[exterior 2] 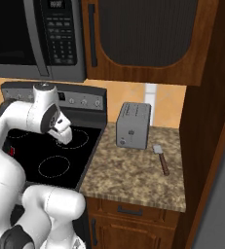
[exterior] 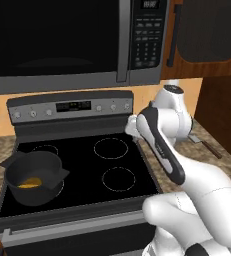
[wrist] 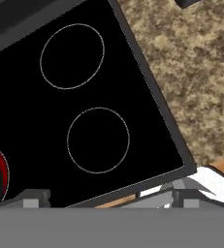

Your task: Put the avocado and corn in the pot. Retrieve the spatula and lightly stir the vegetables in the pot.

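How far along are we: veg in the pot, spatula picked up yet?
Something yellow, likely the corn, lies in the pot; I can't make out the avocado. The claw is open and holds nothing, above the stove by the counter. The spatula lies untouched beside the toaster. Fetching it and stirring remain.

Dark grey pot (exterior: 34,177) upright on stove's front-left burner, yellow corn (exterior: 29,183) inside, spatula (exterior 2: 161,158) flat on counter
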Controlling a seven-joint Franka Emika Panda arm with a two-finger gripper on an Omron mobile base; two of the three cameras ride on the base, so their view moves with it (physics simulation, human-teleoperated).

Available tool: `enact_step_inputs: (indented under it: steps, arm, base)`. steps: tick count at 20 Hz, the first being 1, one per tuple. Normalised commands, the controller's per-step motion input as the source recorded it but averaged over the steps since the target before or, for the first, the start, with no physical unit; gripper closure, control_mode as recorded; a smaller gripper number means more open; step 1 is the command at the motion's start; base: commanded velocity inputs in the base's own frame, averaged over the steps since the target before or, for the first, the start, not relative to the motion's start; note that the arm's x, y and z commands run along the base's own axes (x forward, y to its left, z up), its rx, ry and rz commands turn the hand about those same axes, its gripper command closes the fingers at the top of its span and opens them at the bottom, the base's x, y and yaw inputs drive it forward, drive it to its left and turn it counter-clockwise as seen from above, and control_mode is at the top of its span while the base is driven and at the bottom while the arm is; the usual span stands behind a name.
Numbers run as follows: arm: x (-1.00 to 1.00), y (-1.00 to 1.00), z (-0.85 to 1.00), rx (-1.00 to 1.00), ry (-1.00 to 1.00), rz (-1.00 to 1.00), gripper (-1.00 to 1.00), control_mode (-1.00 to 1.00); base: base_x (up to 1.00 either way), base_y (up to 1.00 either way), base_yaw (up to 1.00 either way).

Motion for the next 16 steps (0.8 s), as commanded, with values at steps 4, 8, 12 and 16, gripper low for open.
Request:
enact_step_inputs:
  steps: [4, 8, 12, 16]
  arm:
    - [0.00, -0.98, -0.22, 0.14, 0.10, -0.70, -1.00, -1.00]
    - [0.06, -0.85, -0.21, 0.16, 0.03, -0.67, -1.00, -1.00]
    - [0.03, -0.74, -0.19, 0.13, 0.00, -0.72, -1.00, -1.00]
    - [0.11, -0.71, -0.12, 0.09, 0.00, -0.70, -1.00, -1.00]
  base:
    - [0.00, 0.00, 0.00]
    - [0.00, 0.00, 0.00]
    - [0.00, 0.00, 0.00]
    - [0.00, 0.00, 0.00]
